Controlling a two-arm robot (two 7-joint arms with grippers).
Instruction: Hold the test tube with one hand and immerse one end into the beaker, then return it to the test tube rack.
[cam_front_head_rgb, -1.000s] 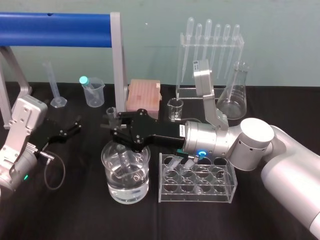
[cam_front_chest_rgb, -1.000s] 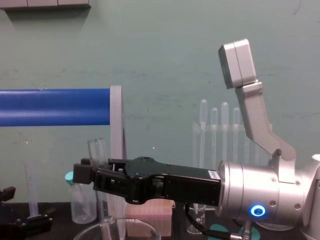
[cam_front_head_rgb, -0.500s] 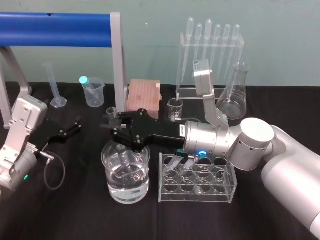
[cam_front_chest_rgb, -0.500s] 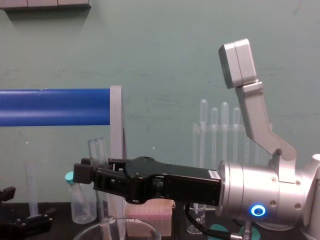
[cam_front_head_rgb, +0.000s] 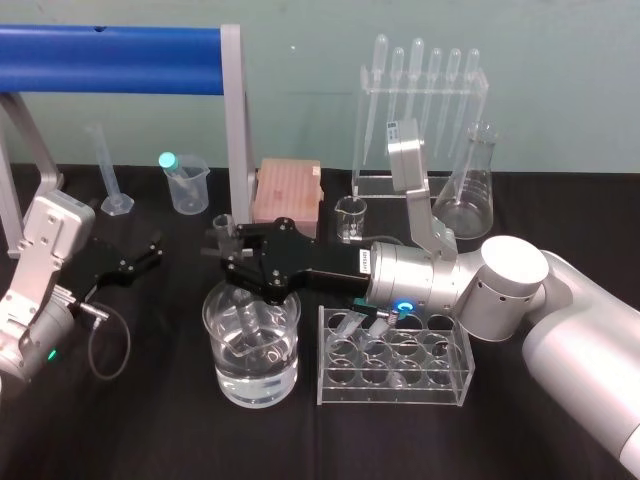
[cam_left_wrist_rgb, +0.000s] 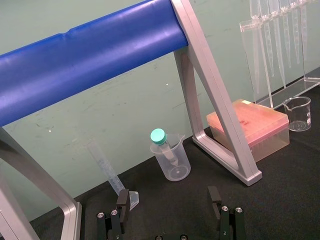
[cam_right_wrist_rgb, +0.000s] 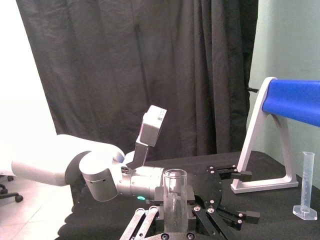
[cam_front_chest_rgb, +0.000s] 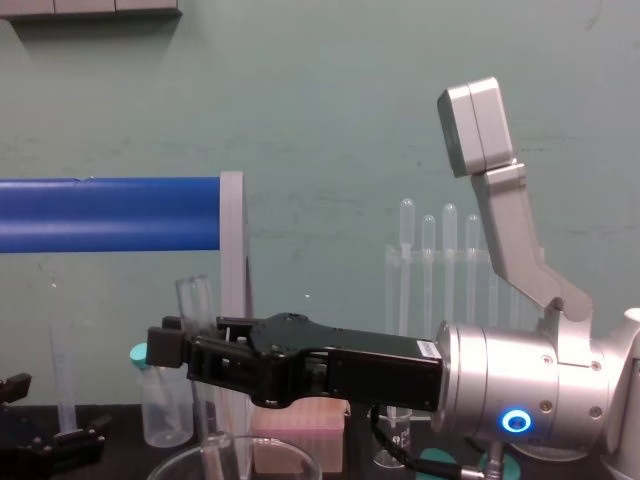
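Over the beaker (cam_front_head_rgb: 225, 375) the test tube (cam_right_wrist_rgb: 174, 195) is clamped in the right hand (cam_front_head_rgb: 235, 268), tip seemingly dipped; return to the test tube rack (cam_front_head_rgb: 395, 387) is not yet done; left hand (cam_front_head_rgb: 150, 252) parked on the tabletop, fingers apart.

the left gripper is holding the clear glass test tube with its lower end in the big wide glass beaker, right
Not the left. The head view shows the right gripper shut on the long clear uncapped glass test tube, its lower end in the large wide clear glass beaker. The left gripper is open, off to the left, holding nothing.
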